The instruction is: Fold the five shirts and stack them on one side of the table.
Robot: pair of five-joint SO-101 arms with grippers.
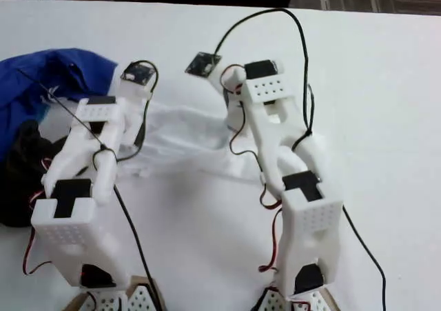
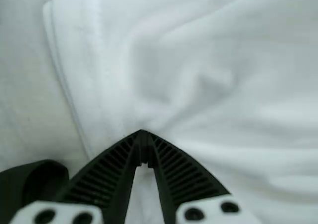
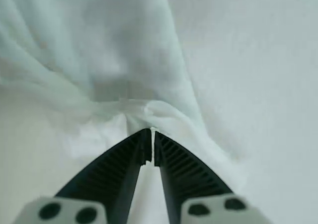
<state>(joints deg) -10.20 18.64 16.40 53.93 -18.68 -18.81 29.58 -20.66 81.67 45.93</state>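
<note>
The white shirt (image 1: 182,145) lay flat on the bench (image 1: 386,90), stretched between the two arms, with its long axis running straight from one pair of jaws to the other. The left jaws were closed on a pinch of it. In the left wrist view the white shirt (image 2: 198,75) puckered right at their tips and spread away ahead of them, with a folded edge off to one side. The right jaws were likewise shut on the cloth. The white shirt (image 3: 124,60) gathered into creases at their tips, and bare bench lay just beyond on the outer side.

So each arm held one end, the left arm (image 1: 83,152) at the end nearer the heap and the right arm (image 1: 275,138) at the other. Neither was nearer to the cloth than its partner. Any fold probably turned on both ends travelling together across that long axis.

Outside the left jaws, a blue shirt (image 1: 48,83) and a black shirt (image 1: 21,180) lay bunched and unfolded, with the blue one near the white cloth.
</note>
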